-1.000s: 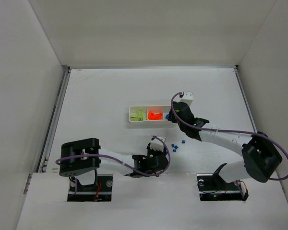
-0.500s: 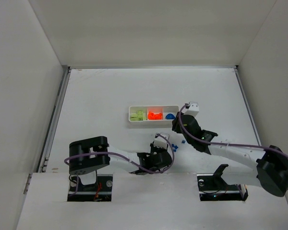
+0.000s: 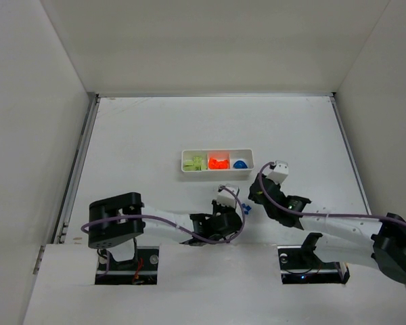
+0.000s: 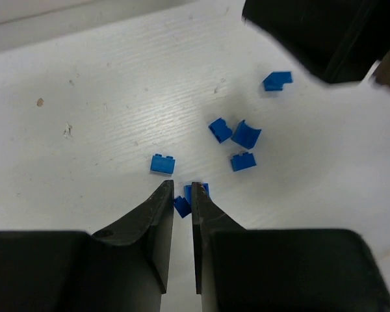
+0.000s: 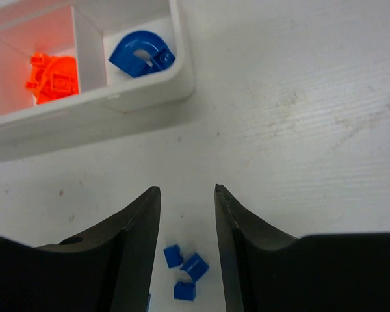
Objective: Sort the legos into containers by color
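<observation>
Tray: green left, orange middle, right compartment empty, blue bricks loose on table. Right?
No: the right compartment holds one blue piece, per the right wrist view. Rest holds: green bricks left, orange bricks middle, blue bricks loose on the table.

High rear view; two close wrist views, blue legos (image 4: pixel 246 134) shared.

Change: right gripper (image 5: pixel 186 192) withdrew from tray (image 3: pixel 216 171) toward loose blue legos (image 4: pixel 245 133); left gripper (image 4: pixel 181 185) closed.
</observation>
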